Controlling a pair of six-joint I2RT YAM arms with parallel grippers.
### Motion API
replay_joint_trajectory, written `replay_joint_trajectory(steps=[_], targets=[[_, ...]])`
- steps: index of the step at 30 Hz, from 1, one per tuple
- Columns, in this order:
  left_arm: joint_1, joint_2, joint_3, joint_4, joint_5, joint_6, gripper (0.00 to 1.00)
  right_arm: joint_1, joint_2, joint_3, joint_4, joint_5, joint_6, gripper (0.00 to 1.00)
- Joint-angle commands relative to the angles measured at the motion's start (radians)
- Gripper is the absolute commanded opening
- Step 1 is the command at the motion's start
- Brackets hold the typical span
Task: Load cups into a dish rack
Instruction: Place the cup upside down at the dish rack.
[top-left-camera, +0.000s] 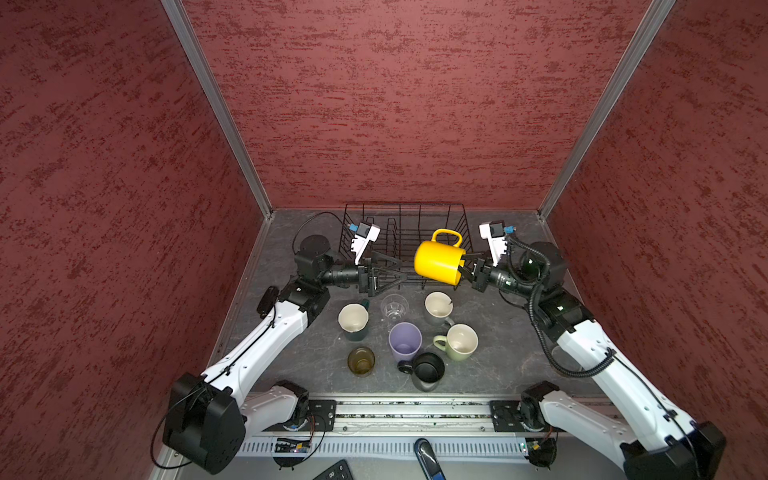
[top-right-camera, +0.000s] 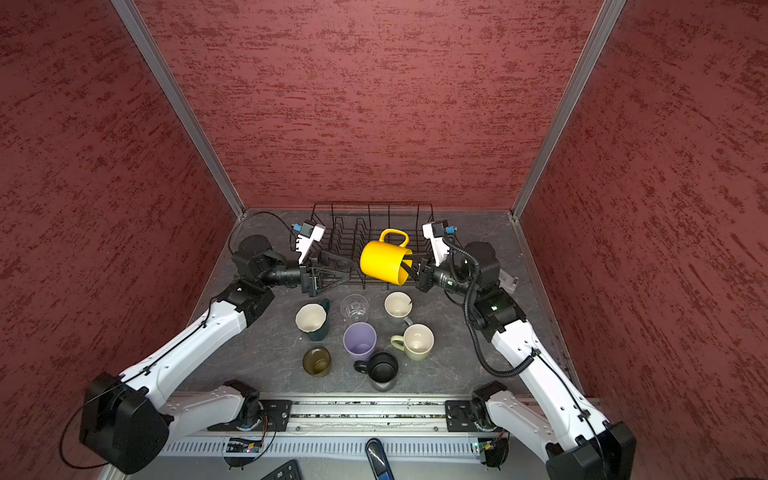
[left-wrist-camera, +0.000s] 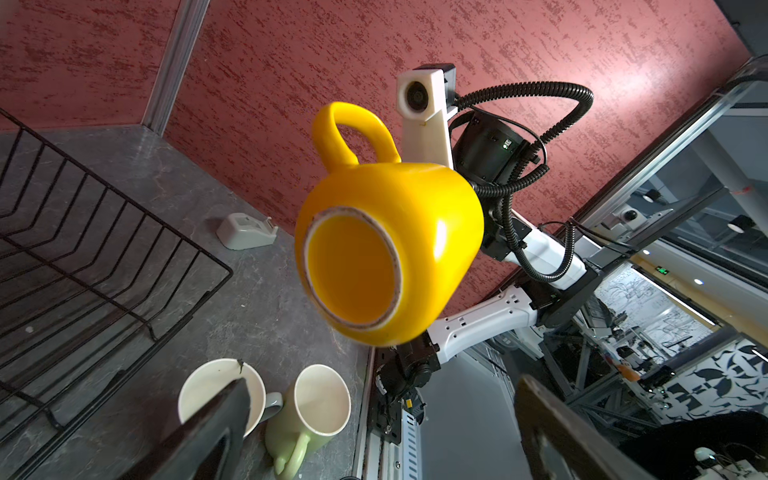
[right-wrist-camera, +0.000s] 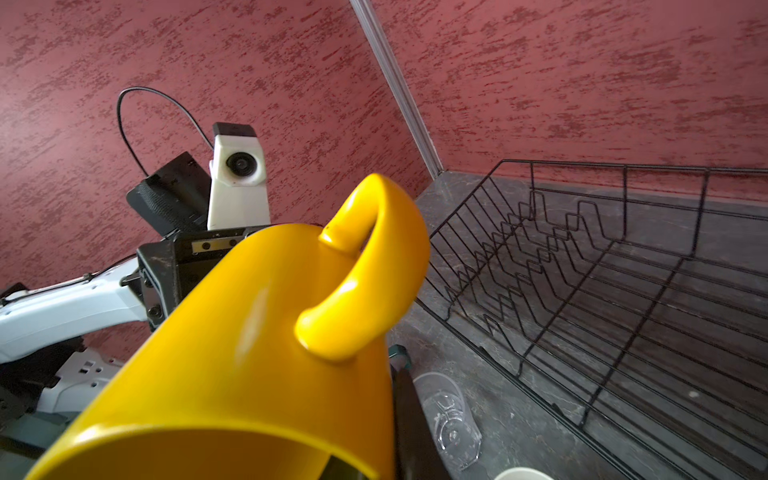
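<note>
- Dish rack (top-left-camera: 399, 232): far centre of the table, by the back wall.
- Yellow mug (top-left-camera: 438, 257): lifted, tipped sideways, over the rack's near right edge.
- My right gripper (top-left-camera: 462, 266): clamped on the mug's rim.
- My left gripper (top-left-camera: 402, 269): jaws wide apart, empty, just left of the mug.

No legible text, label, brand or number is found in any view. A green lit sign (left-wrist-camera: 663, 271) is noted beyond the enclosure, too small to be read. Key markings on a keyboard (top-left-camera: 333, 472) are blurred.
</note>
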Motion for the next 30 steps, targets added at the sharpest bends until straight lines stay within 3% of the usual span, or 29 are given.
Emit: replay_joint_trajectory(steps=[1, 7, 22, 30], targets=[[-0.006, 0.01, 0.023, 0.095, 0.044, -0.048, 1.0, 0.037, 0.017, 0.007, 0.142, -0.033, 0.0, 0.0], [-0.015, 0.013, 0.013, 0.189, 0.075, -0.098, 1.0, 0.094, 0.07, 0.009, 0.187, -0.017, 0.0, 0.0], [-0.031, 0.017, -0.002, 0.192, 0.082, -0.1, 1.0, 0.194, 0.148, 0.017, 0.29, -0.003, 0.008, 0.0], [0.024, -0.038, -0.026, 0.182, 0.008, -0.101, 1.0, 0.194, 0.065, 0.023, 0.177, 0.2, -0.023, 0.0]])
